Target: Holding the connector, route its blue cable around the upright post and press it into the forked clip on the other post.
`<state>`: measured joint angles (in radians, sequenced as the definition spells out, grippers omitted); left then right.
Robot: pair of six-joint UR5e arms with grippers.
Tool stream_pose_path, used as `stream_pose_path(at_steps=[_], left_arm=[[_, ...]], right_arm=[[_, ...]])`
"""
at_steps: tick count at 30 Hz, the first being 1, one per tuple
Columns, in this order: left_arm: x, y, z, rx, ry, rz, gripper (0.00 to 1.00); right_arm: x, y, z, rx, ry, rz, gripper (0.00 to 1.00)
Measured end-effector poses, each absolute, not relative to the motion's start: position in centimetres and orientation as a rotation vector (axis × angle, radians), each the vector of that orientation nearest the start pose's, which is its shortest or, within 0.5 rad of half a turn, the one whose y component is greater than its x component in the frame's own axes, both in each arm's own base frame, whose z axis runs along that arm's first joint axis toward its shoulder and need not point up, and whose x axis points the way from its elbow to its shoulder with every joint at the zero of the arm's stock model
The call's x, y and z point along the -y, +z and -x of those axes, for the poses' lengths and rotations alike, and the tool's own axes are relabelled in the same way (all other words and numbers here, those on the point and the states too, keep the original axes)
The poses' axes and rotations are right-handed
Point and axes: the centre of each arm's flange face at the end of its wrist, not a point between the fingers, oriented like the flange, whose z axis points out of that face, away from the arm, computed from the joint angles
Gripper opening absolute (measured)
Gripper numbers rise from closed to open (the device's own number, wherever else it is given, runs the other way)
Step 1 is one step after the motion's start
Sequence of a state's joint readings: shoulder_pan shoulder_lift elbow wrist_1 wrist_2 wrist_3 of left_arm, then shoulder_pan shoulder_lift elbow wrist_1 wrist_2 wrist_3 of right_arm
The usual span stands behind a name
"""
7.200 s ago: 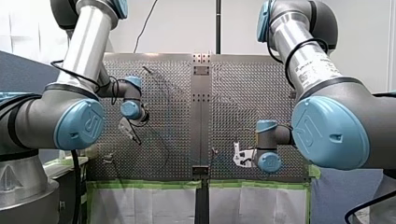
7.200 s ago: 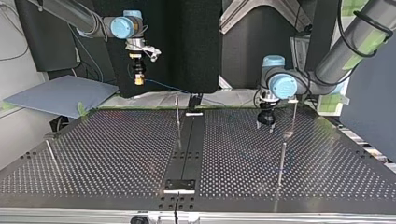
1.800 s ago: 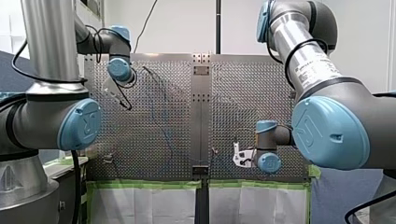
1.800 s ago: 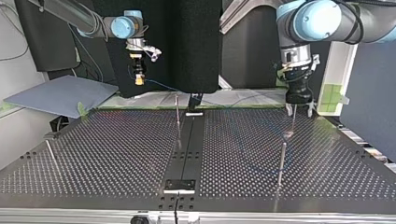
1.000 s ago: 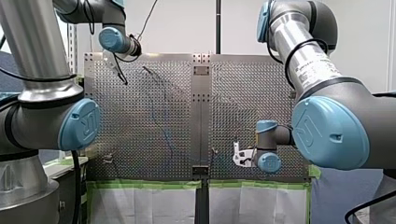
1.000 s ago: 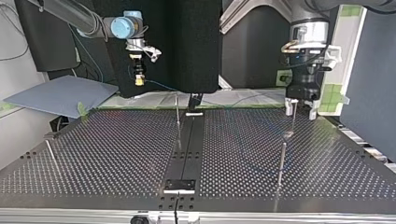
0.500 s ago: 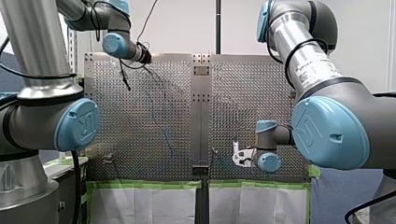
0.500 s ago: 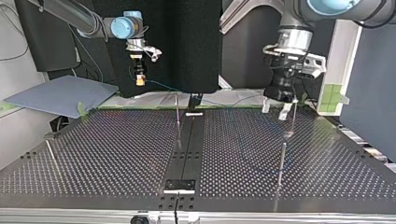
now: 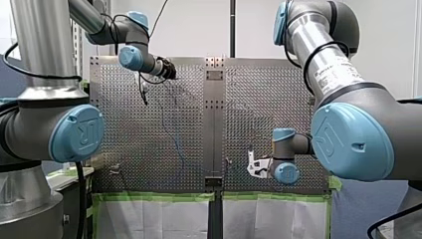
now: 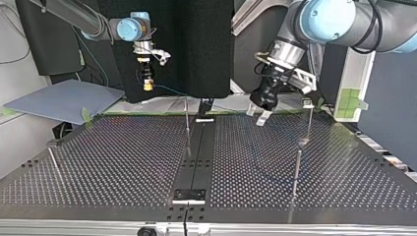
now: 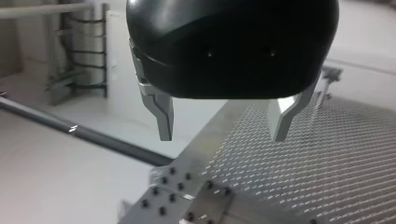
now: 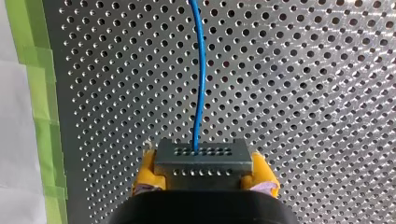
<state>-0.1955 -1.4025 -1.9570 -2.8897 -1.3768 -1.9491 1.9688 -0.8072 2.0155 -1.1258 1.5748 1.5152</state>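
Observation:
My right gripper [image 12: 203,176] is shut on a grey connector [image 12: 201,159], gripped between yellow pads [image 12: 146,171]. The blue cable [image 12: 201,74] leaves the connector and runs out over the perforated table. In the top view this gripper [image 10: 146,82] hangs above the far left edge, and the cable [image 10: 169,90] trails toward the upright post [image 10: 187,123] at the middle. The post with the forked clip [image 10: 308,105] stands at that view's right. My left gripper [image 10: 259,116] tilts between the two posts, open, with bare metal fingers [image 11: 163,116] holding nothing.
A thin post [image 10: 296,172] stands in front of the clip post, and a leaning rod [image 10: 54,163] is at the top view's left. A dark centre strip [image 10: 196,152] divides the table. Green tape [image 12: 39,79] lines the table's edge.
My left arm has swung from the clip post toward the table's middle in the top view and now tilts, its fingers still open. My right arm has not moved.

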Motion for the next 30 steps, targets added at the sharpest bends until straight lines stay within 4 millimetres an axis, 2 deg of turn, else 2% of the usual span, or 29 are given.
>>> stream_pose_path(at_steps=[9, 20, 25, 30], left_arm=[[24.6, 40.3, -36.9, -1.553, -0.567, -0.100, 1.00], [27.9, 42.8, -37.6, -1.448, -0.510, -0.168, 1.00], [29.7, 42.0, -37.8, -1.445, -0.477, -0.196, 1.00], [31.6, 40.2, -37.8, -1.457, -0.440, -0.228, 1.00]], right_arm=[[43.1, -0.5, -32.6, 0.992, 1.406, -1.583, 0.00], [43.1, -0.5, -32.6, 0.994, 1.404, -1.587, 0.00], [43.1, -0.5, -32.6, 0.993, 1.405, -1.585, 0.00], [43.1, -0.5, -32.7, 0.990, 1.410, -1.587, 0.00]])
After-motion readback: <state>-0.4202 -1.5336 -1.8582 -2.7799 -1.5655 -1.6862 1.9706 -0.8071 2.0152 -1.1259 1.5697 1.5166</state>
